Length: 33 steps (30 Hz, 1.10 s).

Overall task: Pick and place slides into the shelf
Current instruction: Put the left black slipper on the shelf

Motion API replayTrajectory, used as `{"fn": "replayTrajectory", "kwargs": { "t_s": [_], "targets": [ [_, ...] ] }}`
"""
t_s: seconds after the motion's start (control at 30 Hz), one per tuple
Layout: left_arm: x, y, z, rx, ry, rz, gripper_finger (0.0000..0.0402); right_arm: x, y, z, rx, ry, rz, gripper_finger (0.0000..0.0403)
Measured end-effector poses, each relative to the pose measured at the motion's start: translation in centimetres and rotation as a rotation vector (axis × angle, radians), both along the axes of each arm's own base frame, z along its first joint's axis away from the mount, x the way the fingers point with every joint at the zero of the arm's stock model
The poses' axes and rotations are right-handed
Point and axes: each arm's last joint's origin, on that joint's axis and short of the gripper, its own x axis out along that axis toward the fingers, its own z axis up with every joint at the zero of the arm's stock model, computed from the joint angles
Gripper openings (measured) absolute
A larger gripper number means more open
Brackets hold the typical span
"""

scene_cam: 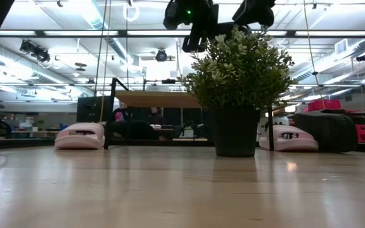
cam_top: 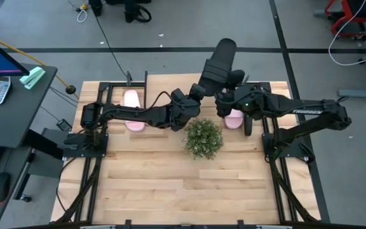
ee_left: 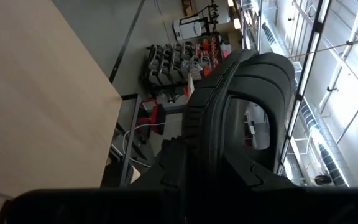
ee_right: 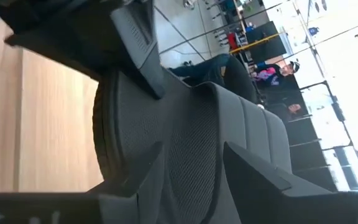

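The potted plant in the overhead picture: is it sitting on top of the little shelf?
No. The potted plant stands on the big slatted table, in front of the shelf at the table's far edge.

Two pink slides (cam_top: 132, 100) (cam_top: 234, 118), two black slides (cam_top: 219, 62) (scene_cam: 327, 130) (one lifted), one shelf (scene_cam: 157, 99), one plant (cam_top: 203, 137).

White lettering reading TROSSEN runs along the right arm (cam_top: 310, 112); no other text is legible.
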Motion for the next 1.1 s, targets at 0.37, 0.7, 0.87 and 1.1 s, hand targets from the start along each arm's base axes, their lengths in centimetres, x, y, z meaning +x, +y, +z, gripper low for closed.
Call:
{"fn": "replayTrajectory", "kwargs": {
  "t_s": [0.37, 0.7, 0.87, 1.1],
  "targets": [
    [0.0, -0.5, 0.0, 0.001, -0.007, -0.007, 0.0059, 1.2, 0.0, 0.0, -0.147, 0.082, 0.000, 0.0167],
    [0.1, -1.5, 0.1, 0.025, 0.027, -0.032, 0.0059, 0.9, -0.5, 0.3, -0.177, 0.091, -0.071, 0.0168],
    [0.1, -1.7, 0.1, 0.027, 0.027, -0.035, 0.0059, 0.8, -1.0, 0.3, -0.174, 0.090, -0.087, 0.0168],
    [0.1, -2.0, 0.1, 0.031, 0.031, -0.040, 0.0059, 0.8, -1.0, 0.3, -0.174, 0.089, -0.089, 0.0129]
  ]
}}
